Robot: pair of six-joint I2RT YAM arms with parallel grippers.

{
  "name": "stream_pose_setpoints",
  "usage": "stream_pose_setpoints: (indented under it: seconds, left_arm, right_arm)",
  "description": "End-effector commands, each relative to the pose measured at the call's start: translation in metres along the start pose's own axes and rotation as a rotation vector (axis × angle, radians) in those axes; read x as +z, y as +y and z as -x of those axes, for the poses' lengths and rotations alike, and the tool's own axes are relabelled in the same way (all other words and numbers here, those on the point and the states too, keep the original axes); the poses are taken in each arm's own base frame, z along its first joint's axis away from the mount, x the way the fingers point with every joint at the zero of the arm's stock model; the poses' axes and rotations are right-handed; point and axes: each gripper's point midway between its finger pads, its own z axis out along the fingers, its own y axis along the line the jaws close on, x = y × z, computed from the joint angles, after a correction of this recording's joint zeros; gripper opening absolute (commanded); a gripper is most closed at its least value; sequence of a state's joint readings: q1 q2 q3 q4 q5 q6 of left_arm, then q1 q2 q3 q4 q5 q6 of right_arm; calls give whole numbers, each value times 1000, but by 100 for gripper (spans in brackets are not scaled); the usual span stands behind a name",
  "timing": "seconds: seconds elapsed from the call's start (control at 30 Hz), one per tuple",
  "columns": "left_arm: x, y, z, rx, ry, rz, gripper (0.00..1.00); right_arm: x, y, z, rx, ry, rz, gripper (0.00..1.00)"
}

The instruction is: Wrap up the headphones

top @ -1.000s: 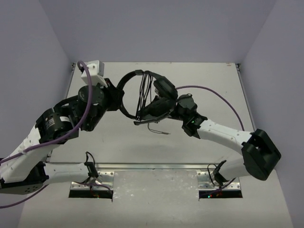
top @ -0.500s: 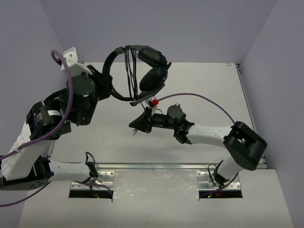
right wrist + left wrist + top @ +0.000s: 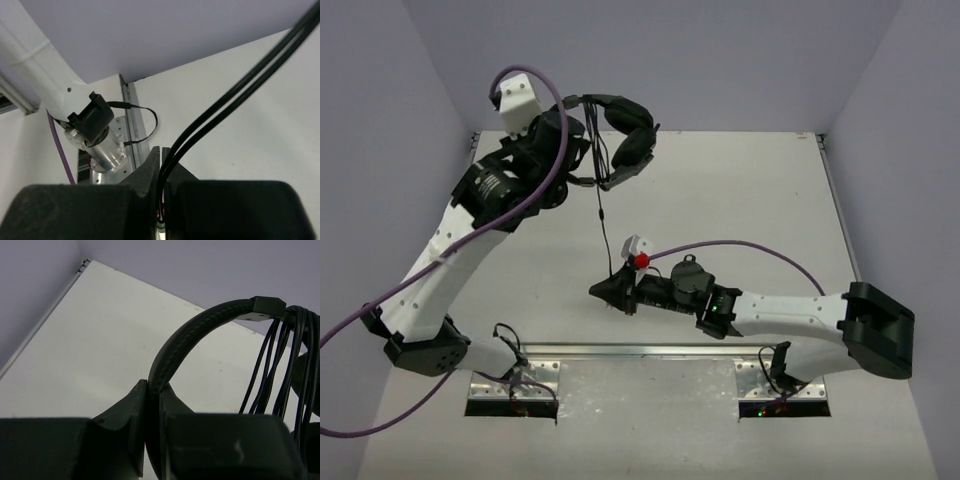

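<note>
The black headphones (image 3: 623,138) hang in the air at the back left, their earcups (image 3: 631,152) close together. My left gripper (image 3: 572,152) is shut on the headband (image 3: 200,335), which rises from between the fingers (image 3: 131,405). Several turns of the thin black cable (image 3: 280,355) are wound next to the headband's end. One strand of cable (image 3: 601,225) runs straight down from the headphones to my right gripper (image 3: 604,291), in mid-air over the table (image 3: 760,190). That gripper (image 3: 161,155) is shut on the doubled cable (image 3: 240,95).
Thick purple arm cables (image 3: 740,245) loop over both arms. The metal mounting rail (image 3: 650,352) and the arm bases lie along the near edge. Grey walls close in the table at the back and sides. The left arm's base motor (image 3: 95,135) shows in the right wrist view.
My left arm has moved the headphones towards the back left. My right gripper has drawn back towards the near edge with the cable, which now hangs straight between the two.
</note>
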State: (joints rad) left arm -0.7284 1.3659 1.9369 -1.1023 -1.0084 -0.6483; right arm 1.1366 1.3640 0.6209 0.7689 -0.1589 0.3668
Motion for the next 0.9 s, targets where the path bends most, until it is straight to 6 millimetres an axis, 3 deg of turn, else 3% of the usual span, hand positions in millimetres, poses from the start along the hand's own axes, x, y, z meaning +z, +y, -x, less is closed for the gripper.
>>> stream_pose_setpoints:
  seconds: [0.0, 0.13, 0.27, 0.3, 0.33, 0.4, 0.57, 0.6, 0.7, 0.73, 0.87]
  left_arm:
    - [38, -19, 16, -151, -50, 14, 0]
    - [75, -19, -8, -105, -26, 80, 0]
    - [99, -14, -55, -21, 25, 145, 0]
    - [100, -12, -62, -39, 38, 142, 0]
    - [101, -13, -69, -57, 39, 130, 0]
    - [99, -7, -100, -68, 96, 98, 0]
    - [81, -20, -139, -118, 150, -47, 0]
    - [71, -24, -154, -86, 164, -73, 0]
    - [57, -35, -175, -18, 181, -132, 0]
    - [57, -37, -192, 7, 201, -160, 0]
    - [46, -54, -236, 66, 268, -382, 1]
  right_arm:
    - [-18, 2, -14, -128, 81, -134, 1]
    - [-32, 7, -23, -218, 213, -197, 1]
    - [-34, 11, -6, -292, 263, -193, 1]
    - [-31, 14, 6, -324, 260, -177, 1]
    - [-34, 12, 1, -349, 307, -174, 1]
    - [-30, 9, 14, -381, 307, -179, 1]
    - [-36, -17, 25, -411, 410, -179, 1]
    - [-31, -18, 37, -439, 412, -164, 1]
    - [-37, -30, 40, -524, 503, -162, 1]
    - [-39, -33, 51, -542, 518, -172, 1]
    - [-52, -66, 70, -620, 565, -235, 1]
